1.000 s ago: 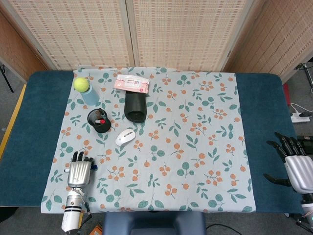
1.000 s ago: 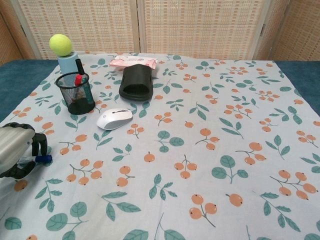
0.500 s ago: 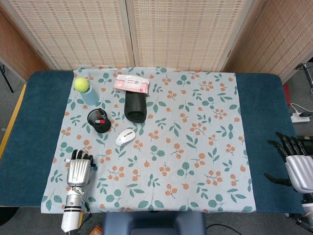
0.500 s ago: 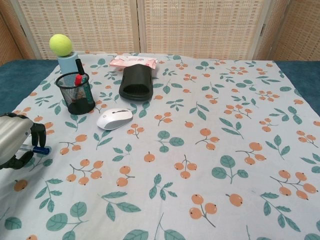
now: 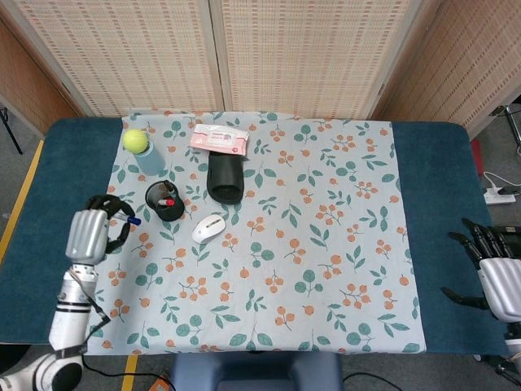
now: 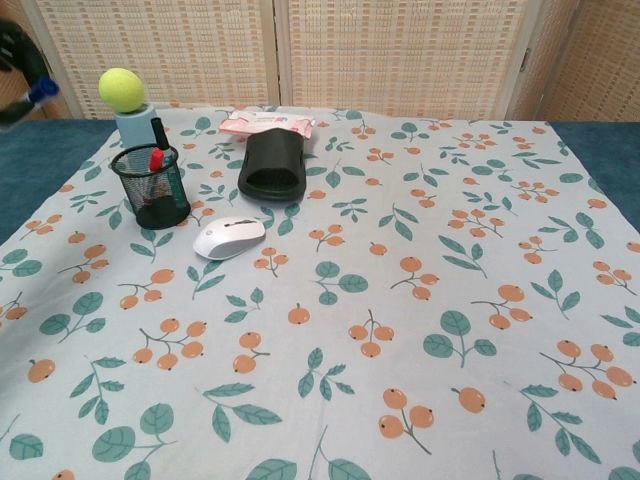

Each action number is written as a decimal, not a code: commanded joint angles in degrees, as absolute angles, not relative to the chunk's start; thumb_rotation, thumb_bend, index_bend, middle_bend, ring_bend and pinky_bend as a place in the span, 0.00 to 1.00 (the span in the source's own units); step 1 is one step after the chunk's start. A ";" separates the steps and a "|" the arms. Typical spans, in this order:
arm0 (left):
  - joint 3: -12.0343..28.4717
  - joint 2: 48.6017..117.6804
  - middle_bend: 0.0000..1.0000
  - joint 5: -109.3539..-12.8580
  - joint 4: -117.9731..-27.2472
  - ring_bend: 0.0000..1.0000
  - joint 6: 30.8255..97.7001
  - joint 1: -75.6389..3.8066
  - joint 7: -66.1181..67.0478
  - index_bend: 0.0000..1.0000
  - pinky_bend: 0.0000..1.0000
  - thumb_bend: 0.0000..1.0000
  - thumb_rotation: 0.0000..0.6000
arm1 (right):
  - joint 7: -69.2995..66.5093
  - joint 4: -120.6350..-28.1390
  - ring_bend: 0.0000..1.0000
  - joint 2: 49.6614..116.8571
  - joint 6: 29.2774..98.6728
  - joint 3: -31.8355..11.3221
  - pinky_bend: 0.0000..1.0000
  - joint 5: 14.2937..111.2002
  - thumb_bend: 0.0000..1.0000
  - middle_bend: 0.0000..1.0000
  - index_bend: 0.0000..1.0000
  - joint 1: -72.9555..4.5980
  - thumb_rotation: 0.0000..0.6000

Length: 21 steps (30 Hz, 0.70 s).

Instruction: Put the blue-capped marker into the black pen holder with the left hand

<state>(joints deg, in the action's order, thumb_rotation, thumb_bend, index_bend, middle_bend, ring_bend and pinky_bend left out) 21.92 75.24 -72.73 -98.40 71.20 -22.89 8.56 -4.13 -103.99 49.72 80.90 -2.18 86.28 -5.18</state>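
Observation:
My left hand (image 5: 91, 231) is lifted off the cloth and grips the blue-capped marker (image 5: 132, 220), whose blue cap pokes out toward the black pen holder (image 5: 165, 201). In the head view the hand hangs just left of the holder. In the chest view only a blurred bit of the left hand (image 6: 18, 68) and the marker's blue cap (image 6: 42, 92) show at the top left edge, up and left of the mesh pen holder (image 6: 151, 186), which has a red and a black pen in it. My right hand (image 5: 496, 275) lies open at the table's right edge.
A tennis ball (image 6: 121, 89) sits on a light blue cup (image 6: 132, 124) behind the holder. A white mouse (image 6: 229, 237), a black slipper (image 6: 273, 165) and a pink wipes pack (image 6: 266, 126) lie to the holder's right on the flowered cloth (image 6: 400, 330).
My left hand has risen from the cloth's front left with the marker and moved back toward the pen holder. The right hand has hardly moved.

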 commanded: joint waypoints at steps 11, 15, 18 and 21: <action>36.50 64.73 0.64 -70.36 -77.03 0.29 25.66 -40.60 -51.92 0.59 0.24 0.38 1.00 | 0.68 -105.73 0.04 50.64 82.04 -2.70 0.00 84.95 0.00 0.00 0.19 -4.75 1.00; 34.43 69.18 0.64 -75.30 -69.30 0.29 24.30 -43.87 -58.13 0.59 0.24 0.38 1.00 | 1.71 -106.41 0.04 50.66 83.10 -2.86 0.00 84.62 0.00 0.00 0.19 -4.19 1.00; 32.26 71.57 0.64 -79.16 -64.60 0.29 24.66 -45.69 -62.91 0.59 0.23 0.38 1.00 | 2.34 -106.60 0.04 50.68 83.59 -2.99 0.00 84.31 0.00 0.00 0.19 -3.91 1.00; 29.10 73.11 0.63 -82.94 -61.08 0.28 25.73 -46.96 -68.19 0.59 0.23 0.38 1.00 | 2.87 -106.74 0.04 50.74 83.60 -3.16 0.00 83.61 0.00 0.00 0.19 -3.81 1.00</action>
